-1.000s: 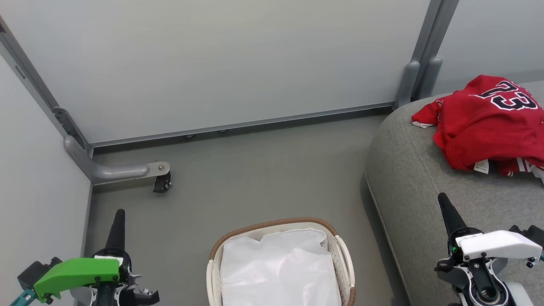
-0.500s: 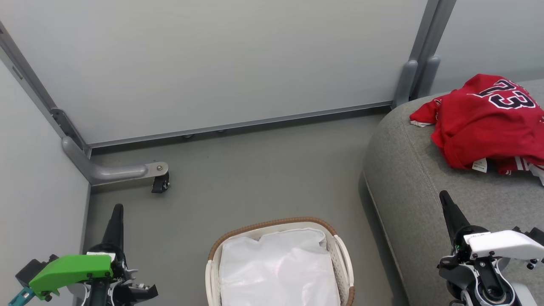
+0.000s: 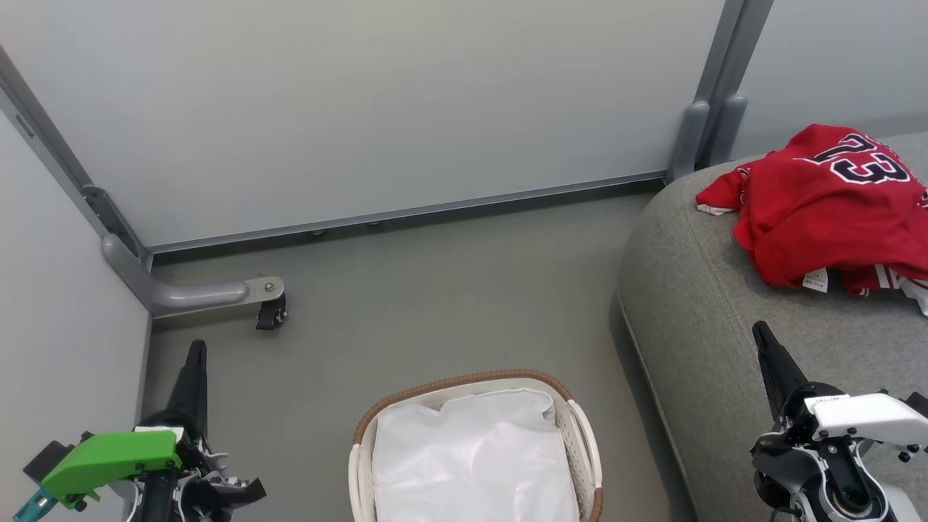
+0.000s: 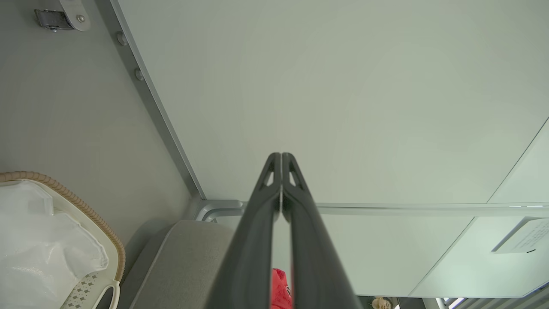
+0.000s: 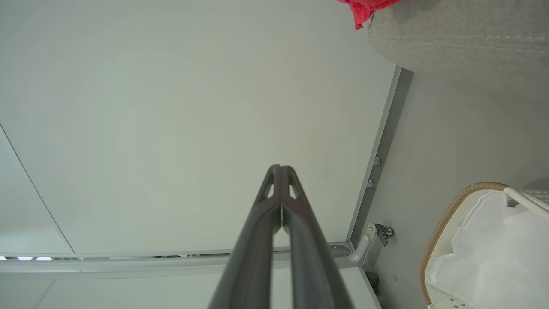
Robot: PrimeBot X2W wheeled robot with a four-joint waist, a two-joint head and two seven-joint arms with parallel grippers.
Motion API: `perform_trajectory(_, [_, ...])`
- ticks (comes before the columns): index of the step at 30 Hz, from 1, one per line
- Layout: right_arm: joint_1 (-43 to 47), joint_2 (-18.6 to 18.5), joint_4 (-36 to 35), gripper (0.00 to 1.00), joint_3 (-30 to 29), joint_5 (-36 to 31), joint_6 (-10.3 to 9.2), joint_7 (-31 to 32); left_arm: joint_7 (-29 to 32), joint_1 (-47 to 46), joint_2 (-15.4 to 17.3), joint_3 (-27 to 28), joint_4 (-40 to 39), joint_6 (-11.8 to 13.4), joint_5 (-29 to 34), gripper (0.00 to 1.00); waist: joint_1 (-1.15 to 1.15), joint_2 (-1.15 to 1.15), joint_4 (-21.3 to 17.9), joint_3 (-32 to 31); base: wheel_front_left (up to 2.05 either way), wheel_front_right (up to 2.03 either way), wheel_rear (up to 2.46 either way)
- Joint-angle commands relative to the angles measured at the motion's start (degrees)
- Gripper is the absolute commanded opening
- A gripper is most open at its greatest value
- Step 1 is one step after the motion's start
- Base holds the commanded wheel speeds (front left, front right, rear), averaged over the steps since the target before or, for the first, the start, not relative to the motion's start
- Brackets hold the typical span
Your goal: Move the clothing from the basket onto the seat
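Note:
The red clothing [image 3: 823, 206], with a dark 23 on top, lies bunched on the grey seat [image 3: 696, 304] at the right of the head view. A scrap of the red clothing [image 5: 364, 8] also peeks over the seat [image 5: 454, 34] in the right wrist view. On the floor at bottom centre stands the white basket [image 3: 475, 380] with its brown rim, and only its white liner [image 3: 471, 457] shows inside. My left gripper [image 3: 196, 349] is shut and empty at lower left. Over the seat's front, my right gripper [image 3: 760, 330] is shut and empty.
Pale partition panels wall in the grey floor [image 3: 435, 290] behind and to the left. A grey metal foot with a black caster [image 3: 270, 313] juts onto the floor at the left. Two grey posts [image 3: 707, 130] stand where the panels meet, behind the seat.
The whole head view has shifted slightly, so the camera moved. Both grippers stay shut, and the clothing and basket lie as before.

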Motion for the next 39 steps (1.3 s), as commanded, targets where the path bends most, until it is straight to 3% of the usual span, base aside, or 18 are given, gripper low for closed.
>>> perform_trajectory(1, [0.60,-0.35,-0.33,0.00,-0.24,1.28,0.01,0.50,0.33,-0.86,0.37,0.31,-0.29,-0.31,-1.21,0.00,0.00,0.00,-0.03,0.01,0.00,0.00,0.00])
perform_trajectory(39, [0.63,-0.35,-0.38,0.00,-0.25,1.68,0.01,0.53,0.46,-0.78,0.37,0.34,-0.28,-0.30,-1.43,0.00,0.00,0.00,-0.07,0.01,0.00,0.00,0.00])
